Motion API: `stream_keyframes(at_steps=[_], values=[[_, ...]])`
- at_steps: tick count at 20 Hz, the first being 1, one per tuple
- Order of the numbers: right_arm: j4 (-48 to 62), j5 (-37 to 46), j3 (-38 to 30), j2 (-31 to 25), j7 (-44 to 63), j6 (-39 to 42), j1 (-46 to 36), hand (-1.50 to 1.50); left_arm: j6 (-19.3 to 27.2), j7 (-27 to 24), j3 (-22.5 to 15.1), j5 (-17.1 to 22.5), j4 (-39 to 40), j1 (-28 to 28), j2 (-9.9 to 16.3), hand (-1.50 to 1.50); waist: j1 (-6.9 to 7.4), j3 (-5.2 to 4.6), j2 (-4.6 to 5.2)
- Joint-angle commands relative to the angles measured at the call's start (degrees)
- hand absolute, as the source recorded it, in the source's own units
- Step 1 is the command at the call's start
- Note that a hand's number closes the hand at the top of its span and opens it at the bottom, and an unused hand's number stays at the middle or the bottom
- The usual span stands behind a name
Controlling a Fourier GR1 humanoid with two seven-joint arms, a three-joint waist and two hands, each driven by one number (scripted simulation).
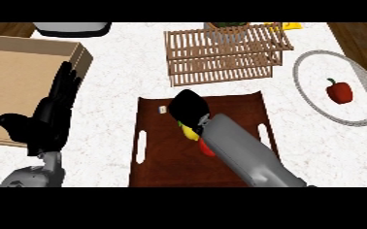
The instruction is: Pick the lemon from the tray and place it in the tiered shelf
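Observation:
A yellow lemon [190, 132] lies on the dark brown tray [154, 167] in the lower middle of the head view. My right hand [189, 108] is over it with fingers curled down round it, so most of the lemon is hidden. A red thing [206, 149] peeks out beside my right forearm on the tray. The wooden slatted tiered shelf [225, 53] stands just beyond the tray. At the left edge my left hand [54, 111] rests open with its fingers up, over a cardboard box.
An open cardboard box [28, 77] fills the left side. At the right edge a round plate [309, 94] holds a red bell pepper [340, 91]. A grey appliance [72, 28] sits at the back left, and a green and yellow object [283, 26] lies behind the shelf.

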Motion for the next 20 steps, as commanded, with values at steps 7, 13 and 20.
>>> stream_keyframes(at_steps=[7,13,20], values=[[-10.9,-6.4,-8.6,0.0,33.1,-9.2,17.2,1.5,-0.3,-0.6,1.7,0.8,-2.0,3.4,0.6,0.0,-1.6,0.12,0.13],[-36.9,-12.7,-2.1,0.0,46.1,-4.7,22.4,1.5,-0.5,-0.9,1.8,0.0,2.0,-0.1,-0.3,0.0,-1.73,0.08,0.47],[-55.0,-14.1,-3.6,0.0,58.5,-13.9,17.9,1.5,-1.8,-0.7,3.1,0.8,1.6,-0.1,1.0,0.0,-1.08,0.1,0.41]])
